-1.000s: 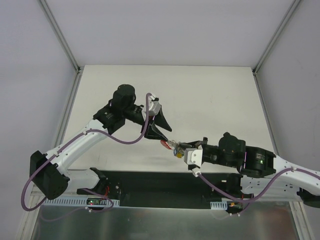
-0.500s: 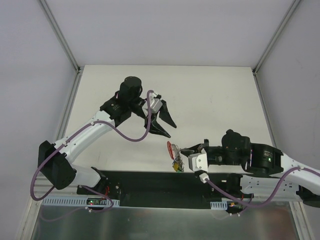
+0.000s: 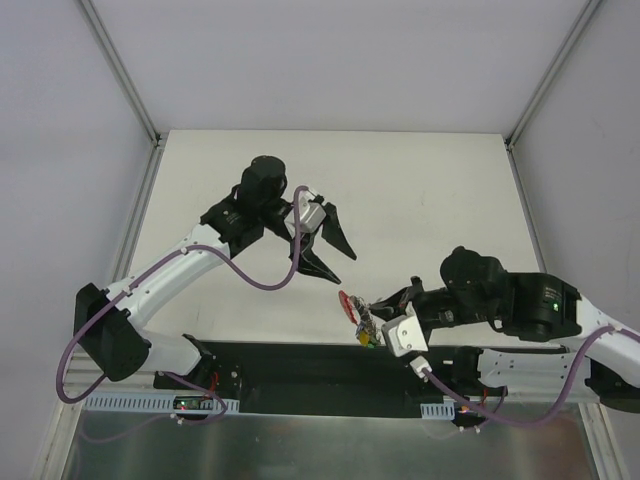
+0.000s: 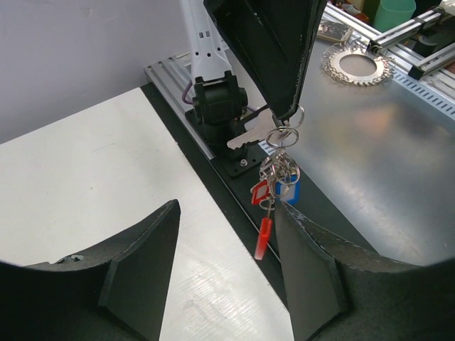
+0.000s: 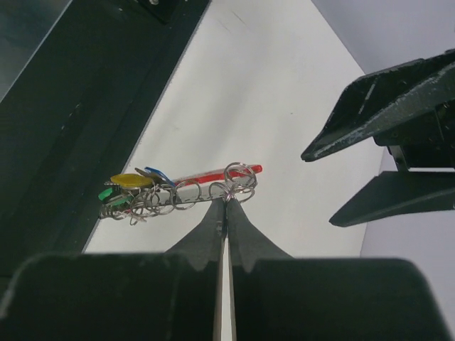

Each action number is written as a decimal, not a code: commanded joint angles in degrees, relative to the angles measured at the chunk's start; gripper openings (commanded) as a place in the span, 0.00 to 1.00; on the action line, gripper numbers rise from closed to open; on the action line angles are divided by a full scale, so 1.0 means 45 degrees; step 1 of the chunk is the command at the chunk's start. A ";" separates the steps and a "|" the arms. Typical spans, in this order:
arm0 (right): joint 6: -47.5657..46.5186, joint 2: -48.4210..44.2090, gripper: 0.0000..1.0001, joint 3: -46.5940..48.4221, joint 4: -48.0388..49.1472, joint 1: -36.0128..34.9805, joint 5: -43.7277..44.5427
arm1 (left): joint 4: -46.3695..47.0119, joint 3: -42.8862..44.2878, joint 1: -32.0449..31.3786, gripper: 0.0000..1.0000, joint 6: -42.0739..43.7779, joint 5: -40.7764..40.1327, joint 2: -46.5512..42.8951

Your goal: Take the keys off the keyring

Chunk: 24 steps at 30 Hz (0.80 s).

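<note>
The keys (image 3: pixel 361 322) hang as a bunch with red, yellow, green and blue heads below my right gripper (image 3: pixel 366 305), over the table's near edge. My right gripper (image 5: pixel 226 202) is shut on the keyring (image 5: pixel 240 177), a thin silvery ring at the bunch's end; the keys (image 5: pixel 138 192) trail off to its left. In the left wrist view the keys (image 4: pixel 277 181) dangle from the right gripper's tip, beyond my open left gripper (image 4: pixel 227 273). My left gripper (image 3: pixel 328 246) stands up and left of the bunch, apart from it, with nothing between its fingers (image 4: pixel 142 259).
A black base strip (image 3: pixel 300 365) runs along the near table edge, with a metal shelf (image 4: pixel 384 156) in front of it. A toothed metal disc (image 4: pixel 355 65) lies on that shelf, and a green cup (image 4: pixel 395 11) stands beyond its frame rail. White walls and frame posts enclose the table (image 3: pixel 420 190).
My left gripper has drawn back up and away from the bunch and opened wider. My right gripper has carried the keys toward the near edge and slightly up.
</note>
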State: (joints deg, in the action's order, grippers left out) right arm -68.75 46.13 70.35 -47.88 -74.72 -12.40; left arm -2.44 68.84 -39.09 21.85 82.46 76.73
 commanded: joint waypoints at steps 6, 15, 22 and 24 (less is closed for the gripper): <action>-0.1810 0.1097 0.01 0.1399 -0.1939 0.0879 -0.1853 | 0.0327 0.0485 -0.0298 0.54 0.0086 0.2342 0.0332; -0.3763 0.1800 0.01 0.0387 0.0357 0.2424 -0.0455 | 0.0288 0.0132 0.0502 0.50 0.0535 0.1658 0.0879; -0.6399 0.3185 0.01 -0.0106 0.1753 0.3088 0.2052 | 0.0307 0.0892 0.2943 0.51 0.0984 0.1478 0.1268; -0.7469 0.3614 0.01 -0.0260 0.2295 0.3186 0.2266 | 0.0327 0.1127 0.3410 0.51 0.1161 0.2006 0.1754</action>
State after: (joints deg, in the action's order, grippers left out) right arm -90.87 59.31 69.67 -45.23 -61.54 -7.81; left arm -2.48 70.04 -26.98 23.49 82.65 81.76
